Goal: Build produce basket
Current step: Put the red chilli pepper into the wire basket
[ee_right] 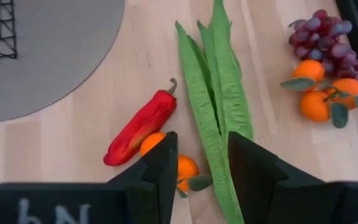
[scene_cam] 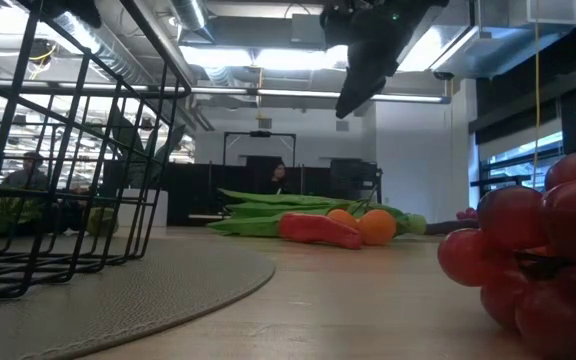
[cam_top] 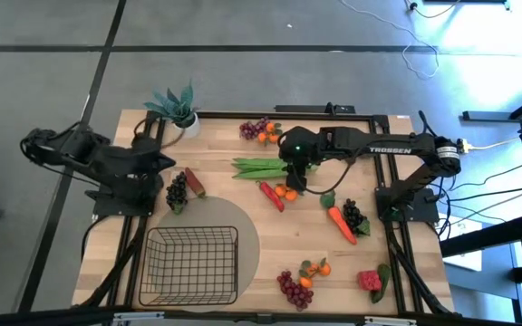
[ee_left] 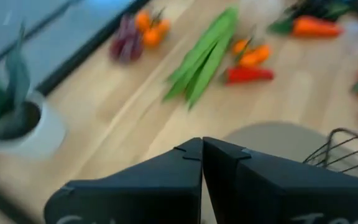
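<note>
White lettering reading "TROSSEN" is showing along the right arm (cam_top: pixel 397 148) in the high view; part of some lettering is also showing on the gripper bodies in the wrist views, too cut off to read.

The right gripper (ee_right: pixel 199 163) is hovering above the middle of the tabletop (cam_top: pixel 288 237) with its fingers standing apart and nothing between them. Directly under it the green bean pods (ee_right: pixel 213 106) are lying, one pod running through the gap between the fingertips as seen from the wrist. Just beside the pods a red pepper (ee_right: pixel 140 129) is lying, touching two tangerines (ee_right: pixel 180 167) that are sitting partly under one finger. In the low view the gripper is hanging well clear above this produce.

The left gripper (ee_left: pixel 202 149) is moving near the tabletop's left edge, fingers pressed together, holding nothing.

The basket (cam_top: pixel 191 264) is sitting on a grey mat (cam_top: pixel 243 226) at the front left, well apart from both grippers. Grapes with tangerines (cam_top: pixel 261 131) are lying at the back, a carrot (cam_top: pixel 341 223) and dark grapes (cam_top: pixel 354 215) at the right, and a strawberry (cam_top: pixel 370 280) at the front right.
</note>
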Motion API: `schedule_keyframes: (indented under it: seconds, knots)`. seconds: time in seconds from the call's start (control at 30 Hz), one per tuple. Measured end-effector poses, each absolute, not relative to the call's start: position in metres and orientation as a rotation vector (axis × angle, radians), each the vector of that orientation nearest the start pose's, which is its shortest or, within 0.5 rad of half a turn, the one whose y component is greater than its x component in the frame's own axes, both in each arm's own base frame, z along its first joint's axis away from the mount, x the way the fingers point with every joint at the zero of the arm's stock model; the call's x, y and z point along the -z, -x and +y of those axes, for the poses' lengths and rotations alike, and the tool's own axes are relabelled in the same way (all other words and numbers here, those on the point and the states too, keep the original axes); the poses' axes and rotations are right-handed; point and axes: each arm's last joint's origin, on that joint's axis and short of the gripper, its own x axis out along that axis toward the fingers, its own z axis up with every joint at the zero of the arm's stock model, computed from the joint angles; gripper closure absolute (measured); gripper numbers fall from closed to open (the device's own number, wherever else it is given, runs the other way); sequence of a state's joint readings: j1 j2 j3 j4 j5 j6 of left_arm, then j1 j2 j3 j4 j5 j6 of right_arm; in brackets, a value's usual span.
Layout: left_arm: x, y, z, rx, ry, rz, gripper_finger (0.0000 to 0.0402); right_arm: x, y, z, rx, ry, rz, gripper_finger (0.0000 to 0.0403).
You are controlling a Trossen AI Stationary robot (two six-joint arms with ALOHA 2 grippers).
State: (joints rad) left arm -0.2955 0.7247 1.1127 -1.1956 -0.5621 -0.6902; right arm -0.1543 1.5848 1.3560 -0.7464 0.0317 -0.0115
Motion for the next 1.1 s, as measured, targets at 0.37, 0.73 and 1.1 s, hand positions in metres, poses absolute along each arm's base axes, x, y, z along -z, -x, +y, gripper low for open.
schedule_keyframes:
  seconds: [0.37, 0.73, 1.1]
  knots:
    - [-0.34, -0.117, -0.013, -0.575, 0.519, 0.93, 0.0401, -0.29, -0.326, -0.047, 0.069, -0.003, 0.981, 0.0277]
    - [-0.337, -0.124, -0.005, -0.645, 0.543, 0.947, 0.0323, -0.287, -0.321, -0.045, 0.084, -0.113, 1.037, 0.0277]
    - [-0.337, -0.124, 0.001, -0.691, 0.567, 0.929, 0.0316, -0.276, -0.335, -0.041, 0.078, -0.378, 1.021, 0.0277]
